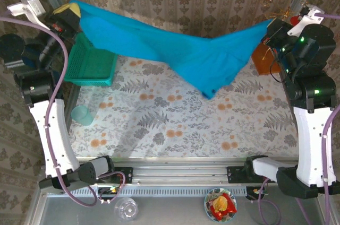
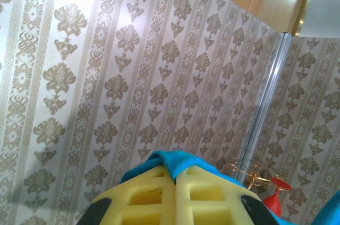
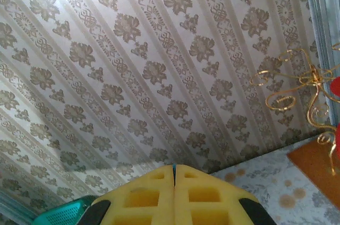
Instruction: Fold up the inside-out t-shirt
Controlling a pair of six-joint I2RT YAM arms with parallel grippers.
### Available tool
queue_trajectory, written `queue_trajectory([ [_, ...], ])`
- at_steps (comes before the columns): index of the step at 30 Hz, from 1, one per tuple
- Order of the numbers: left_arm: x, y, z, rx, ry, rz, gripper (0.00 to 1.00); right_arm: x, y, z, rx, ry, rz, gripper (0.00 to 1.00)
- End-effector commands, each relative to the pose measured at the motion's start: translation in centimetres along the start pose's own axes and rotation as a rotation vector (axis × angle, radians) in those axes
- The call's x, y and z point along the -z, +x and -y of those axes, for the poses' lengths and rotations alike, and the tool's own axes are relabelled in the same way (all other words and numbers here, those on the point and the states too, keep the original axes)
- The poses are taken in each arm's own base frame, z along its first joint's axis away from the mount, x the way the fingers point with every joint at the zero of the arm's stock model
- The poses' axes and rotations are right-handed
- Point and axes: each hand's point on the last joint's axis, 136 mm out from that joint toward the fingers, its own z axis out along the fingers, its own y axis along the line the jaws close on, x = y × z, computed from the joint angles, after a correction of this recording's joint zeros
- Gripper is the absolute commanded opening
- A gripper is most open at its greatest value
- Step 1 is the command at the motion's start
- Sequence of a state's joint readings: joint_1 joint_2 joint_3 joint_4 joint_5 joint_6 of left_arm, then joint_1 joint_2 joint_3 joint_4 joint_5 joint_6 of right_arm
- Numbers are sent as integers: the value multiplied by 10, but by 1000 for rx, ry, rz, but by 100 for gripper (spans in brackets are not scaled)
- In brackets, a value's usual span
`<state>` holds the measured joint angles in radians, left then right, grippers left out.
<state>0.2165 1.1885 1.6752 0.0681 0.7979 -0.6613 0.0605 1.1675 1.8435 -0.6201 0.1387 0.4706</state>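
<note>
The blue-teal t-shirt (image 1: 175, 50) hangs stretched above the table between both arms, sagging to a low point right of centre. At the far left my left gripper (image 1: 70, 10) is shut on one end of it; in the left wrist view a fold of the t-shirt (image 2: 178, 161) bulges out over the closed yellow fingers (image 2: 143, 193). My right gripper (image 1: 270, 26) holds the other end at the far right, raised. In the right wrist view a thin blue sliver of t-shirt (image 3: 173, 169) shows pinched between the closed yellow fingers (image 3: 202, 196).
A teal mesh basket (image 1: 90, 66) lies under the shirt's left part. An orange block (image 1: 264, 58) stands near the right gripper, with a gold wire stand (image 3: 289, 84) beside it. A pale cup (image 1: 82, 114) sits on the flowered table (image 1: 175, 124). Patterned walls enclose the back.
</note>
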Motion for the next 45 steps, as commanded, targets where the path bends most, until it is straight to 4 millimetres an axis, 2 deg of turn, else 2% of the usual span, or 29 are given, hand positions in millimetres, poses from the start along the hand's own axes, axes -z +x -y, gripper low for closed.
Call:
queue_trajectory([
  [1,6,3,-7,4,-17,4,0,57,-53,-13,-11,-65,177,0],
  [10,45,-22,59,-151,24,70,0,132,-77,-8,-7,-96,325,0],
  [12,50,-28,69,-164,26,82,0,147,-89,-9,-8,-106,382,0],
  [15,51,-36,78,-168,39,97,0,159,-100,-11,2,-109,424,0],
  [17,48,-41,77,-161,47,102,0,158,-106,-13,12,-105,437,0],
  [19,41,-41,68,-138,49,102,0,147,-109,-16,29,-96,423,0],
  [22,21,-29,41,-81,50,77,0,115,-106,-19,47,-72,372,0],
  [25,-7,5,5,0,49,1,0,65,-84,-16,59,-36,284,0],
  [27,-29,38,-23,54,28,-78,0,27,-63,-12,63,-10,217,0],
  [30,-54,83,-64,129,-10,-147,0,-18,-37,-4,57,17,167,0],
  [33,-78,106,-95,192,-15,-160,0,-54,-26,0,17,23,151,0],
  [35,-97,105,-106,231,12,-152,0,-76,-26,-3,-14,7,135,0],
  [36,-106,97,-107,243,39,-139,0,-88,-27,-5,-26,2,123,0],
  [38,-118,81,-106,253,76,-116,0,-94,-40,-13,-41,-20,131,0],
  [41,-126,51,-95,217,105,-80,0,-86,-67,-25,-51,-50,182,0],
  [45,-123,23,-78,172,109,-57,0,-63,-91,-31,-42,-61,237,0],
])
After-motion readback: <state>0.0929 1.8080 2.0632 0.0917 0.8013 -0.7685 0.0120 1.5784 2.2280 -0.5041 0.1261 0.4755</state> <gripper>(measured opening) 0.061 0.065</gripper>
